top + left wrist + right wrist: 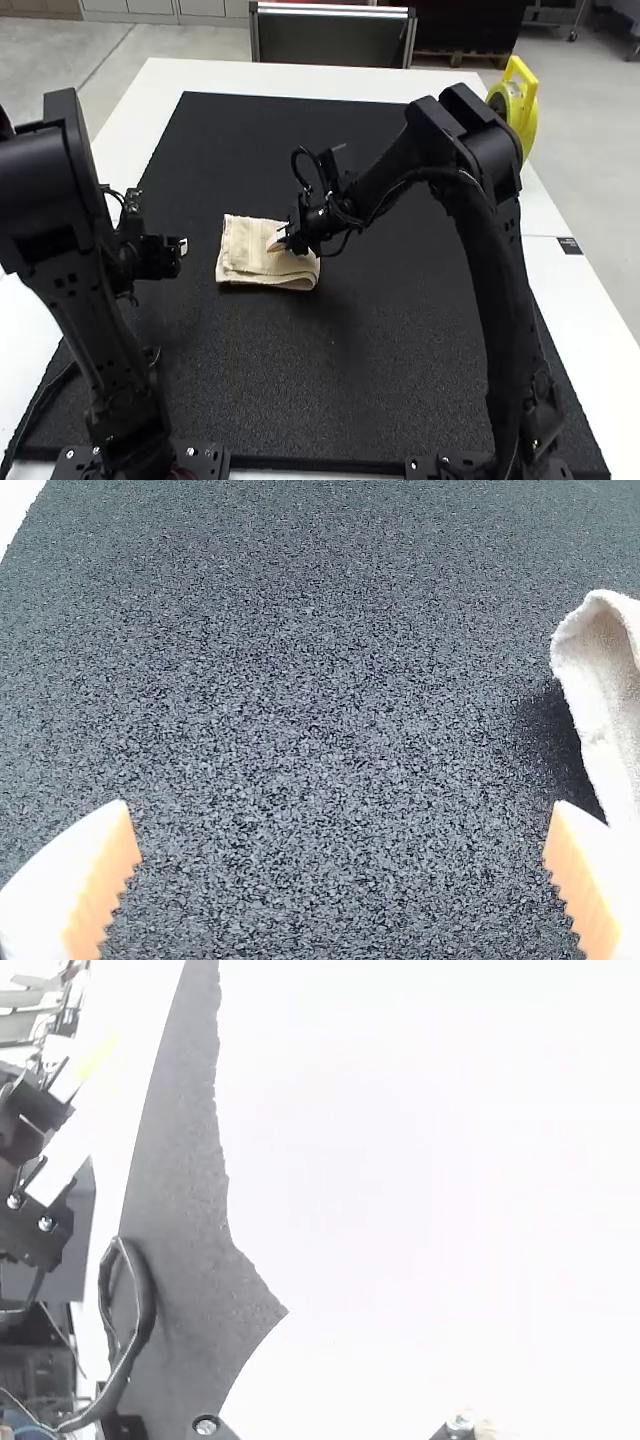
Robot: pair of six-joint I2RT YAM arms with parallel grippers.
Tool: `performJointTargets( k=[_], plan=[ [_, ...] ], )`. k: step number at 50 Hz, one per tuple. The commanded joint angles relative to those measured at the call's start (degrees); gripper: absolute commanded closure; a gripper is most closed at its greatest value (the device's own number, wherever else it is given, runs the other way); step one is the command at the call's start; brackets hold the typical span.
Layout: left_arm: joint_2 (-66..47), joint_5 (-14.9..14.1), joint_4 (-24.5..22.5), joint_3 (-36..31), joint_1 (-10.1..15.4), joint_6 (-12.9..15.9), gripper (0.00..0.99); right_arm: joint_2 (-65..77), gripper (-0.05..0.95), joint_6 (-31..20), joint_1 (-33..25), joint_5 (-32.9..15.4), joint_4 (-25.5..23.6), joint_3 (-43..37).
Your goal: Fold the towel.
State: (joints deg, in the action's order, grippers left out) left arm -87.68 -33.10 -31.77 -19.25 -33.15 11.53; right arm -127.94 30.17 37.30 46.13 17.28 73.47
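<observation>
The cream towel lies on the black mat as a small folded rectangle, with layered edges along its near side. At its right part is my right gripper, low over the cloth or touching it; its hold is unclear. My left gripper stands apart, beyond the towel's left edge. In the left wrist view this left gripper is wide open over bare mat, and a raised, curled edge of the towel shows. In the right wrist view the towel is very bright and close beneath the right gripper.
The black mat covers most of the white table. A yellow round object stands at the back right, behind the right arm's elbow. Cables loop around the right wrist. The left arm rises along the left side.
</observation>
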Motion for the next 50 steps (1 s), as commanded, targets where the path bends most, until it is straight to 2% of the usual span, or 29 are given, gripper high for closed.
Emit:
performJointTargets(
  k=[1,34,50],
  plan=[
    [1.46,-1.44,-0.49,-0.27,-0.60,0.34,0.038,-1.17,0.92,-0.73,0.41,0.72,0.65,0.27],
    [1.46,-1.88,-0.57,0.17,-0.60,0.42,0.038,-4.07,0.92,-1.35,-0.30,-0.34,2.23,0.62],
    [1.46,-1.88,-0.49,0.26,-0.60,0.25,0.038,0.06,0.92,0.06,0.14,-0.07,-0.49,5.10]
  ],
)
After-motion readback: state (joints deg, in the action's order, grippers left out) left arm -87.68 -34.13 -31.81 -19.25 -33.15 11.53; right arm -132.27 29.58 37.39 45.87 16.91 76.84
